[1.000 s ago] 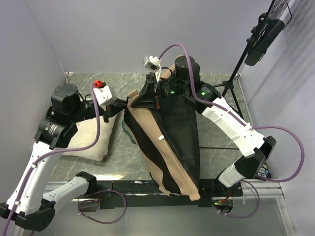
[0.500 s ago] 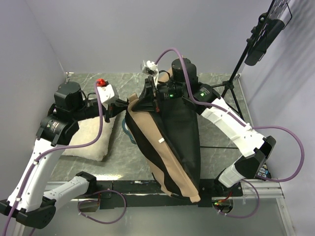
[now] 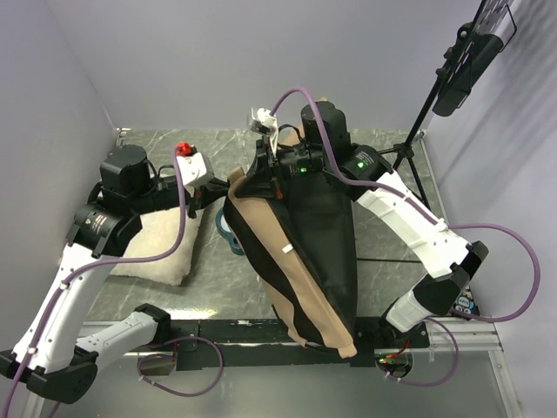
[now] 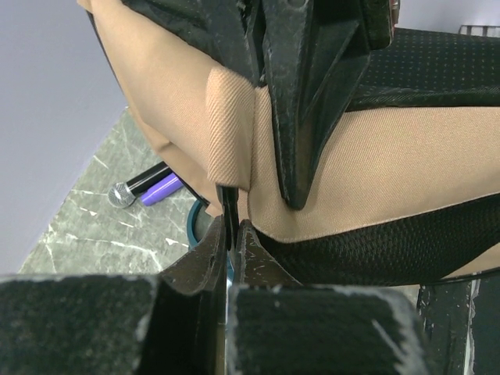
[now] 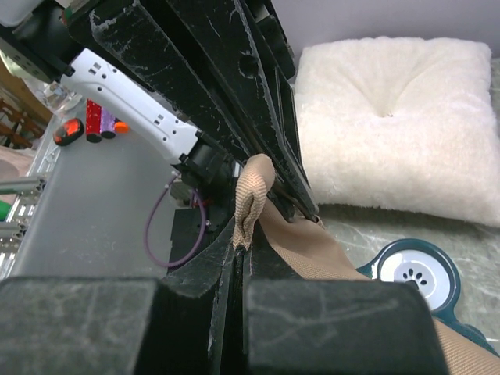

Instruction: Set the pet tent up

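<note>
Tan and black, the pet tent (image 3: 300, 252) hangs collapsed over the middle of the surface (image 3: 387, 252), its top held high near the far edge and its lower end apparently reaching the near edge. The left hand (image 4: 231, 228) and the right hand (image 5: 241, 251) are each clamped on a tan fold at its top. A white pillow (image 3: 165, 244) lies toward the left edge.

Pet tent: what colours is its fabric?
Tan and black; the pet tent shows best in the top external view.
</note>
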Robot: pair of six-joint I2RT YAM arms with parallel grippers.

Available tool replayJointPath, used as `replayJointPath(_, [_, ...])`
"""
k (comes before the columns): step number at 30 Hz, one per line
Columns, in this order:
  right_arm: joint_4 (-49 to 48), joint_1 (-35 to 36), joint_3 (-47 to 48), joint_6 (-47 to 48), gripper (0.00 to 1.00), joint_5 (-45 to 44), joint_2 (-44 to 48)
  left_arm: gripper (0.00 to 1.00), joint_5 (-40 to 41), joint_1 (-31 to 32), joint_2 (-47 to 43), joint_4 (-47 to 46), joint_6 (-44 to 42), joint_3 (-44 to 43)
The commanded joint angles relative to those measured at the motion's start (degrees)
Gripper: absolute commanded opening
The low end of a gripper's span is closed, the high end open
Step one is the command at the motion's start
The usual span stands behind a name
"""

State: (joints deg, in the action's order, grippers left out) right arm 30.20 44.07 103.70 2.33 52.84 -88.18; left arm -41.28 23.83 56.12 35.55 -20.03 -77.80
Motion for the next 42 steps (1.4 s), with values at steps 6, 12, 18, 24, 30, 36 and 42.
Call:
replayJointPath(6, [6.27, 2.24, 5.46, 4.79, 0.0, -1.24, -2.43, 0.01, -0.82, 2.53, 1.45, 1.19, -2.56, -1.74])
replayJointPath(12, [10.66, 2.42, 5.55, 5.23, 0.0, -3.7, -3.75, 0.01, -0.03, 2.62, 0.75, 0.57, -2.91, -2.53])
replayJointPath(18, [14.62, 2.51, 5.55, 6.72, 0.0, -5.73, -4.98, 0.01, -1.35, 2.62, 0.66, 0.48, -2.64, -3.32])
replayJointPath(24, [11.38, 1.46, 6.34, 5.94, 0.0, -3.8, -3.58, 0.13, 0.66, 2.27, -2.32, -3.9, 0.86, 3.95])
replayJointPath(30, [9.8, 1.1, 5.55, 5.76, 0.0, 0.33, -1.3, 0.18, -8.72, -5.54, -2.85, -6.62, 2.01, 8.98])
replayJointPath(36, [8.39, 1.01, 3.88, 5.06, 0.0, 3.5, -0.15, 0.25, -14.44, -6.78, -2.94, -13.65, 4.2, 12.66])
replayJointPath(42, [7.86, 1.1, 3.52, 4.09, 0.0, 3.77, 0.12, 0.13, -15.94, -6.78, -2.95, -19.02, 6.93, 14.08])
